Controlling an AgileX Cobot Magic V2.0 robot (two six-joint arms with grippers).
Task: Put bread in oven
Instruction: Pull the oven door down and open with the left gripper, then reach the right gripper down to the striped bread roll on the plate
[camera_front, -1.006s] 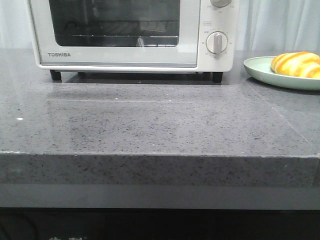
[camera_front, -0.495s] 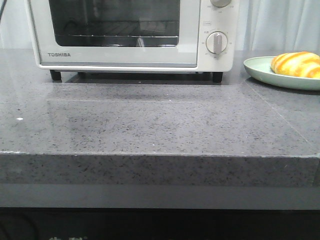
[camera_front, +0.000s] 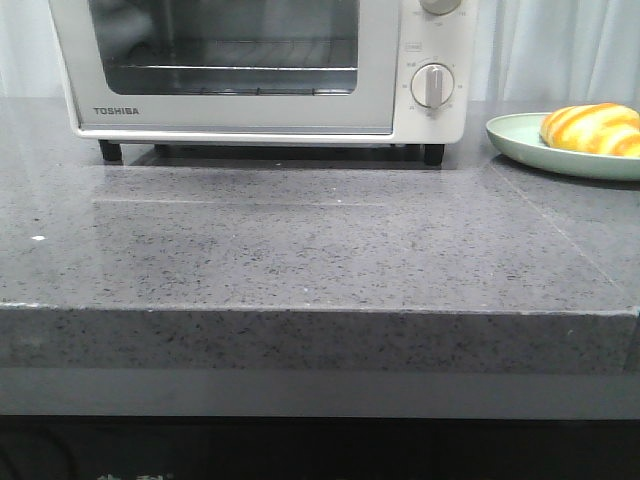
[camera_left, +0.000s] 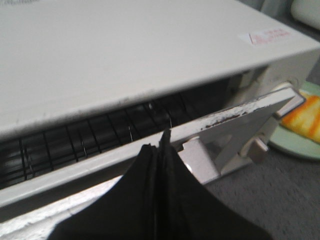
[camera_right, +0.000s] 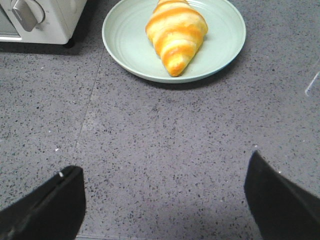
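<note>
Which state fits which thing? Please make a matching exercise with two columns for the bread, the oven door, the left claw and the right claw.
Things:
1. bread
2. oven door
3. left claw
4. right claw

States:
A. open above bare grey counter
B. partly open, a gap showing the wire rack
C. lying on the pale green plate
D. shut, at the top edge of the door

Pairs: 1-C, 2-B, 3-D, 4-A
</note>
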